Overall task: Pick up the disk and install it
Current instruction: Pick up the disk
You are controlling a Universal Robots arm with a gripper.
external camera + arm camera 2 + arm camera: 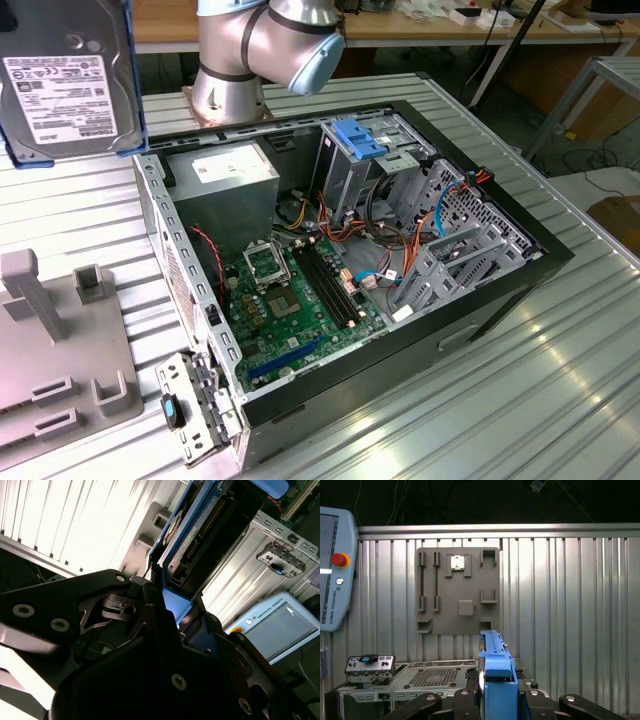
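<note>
The open computer case (500, 300) lay on the ribbed metal table (560, 400), with its motherboard (300, 300) and power supply (225, 180) exposed. A pale-blue bracket (360, 135) sat at the far end. Loose orange and blue cables (395, 235) crossed the space beside the metal drive cage (470, 230). A grey fixture plate (50, 390) lay beside the case, on the exterior view's left. The robot arm (265, 45) rose behind the case. A teach pendant (332, 570) rested on the table near the plate.

The disk (65, 85) was aloft at the exterior view's upper left, label outward, well apart from the case and above the table. In the first wrist view the gripper (496, 695) was clamped on the disk, seen edge-on. Its black fingers (471, 680) pressed either side of the blue rail.
</note>
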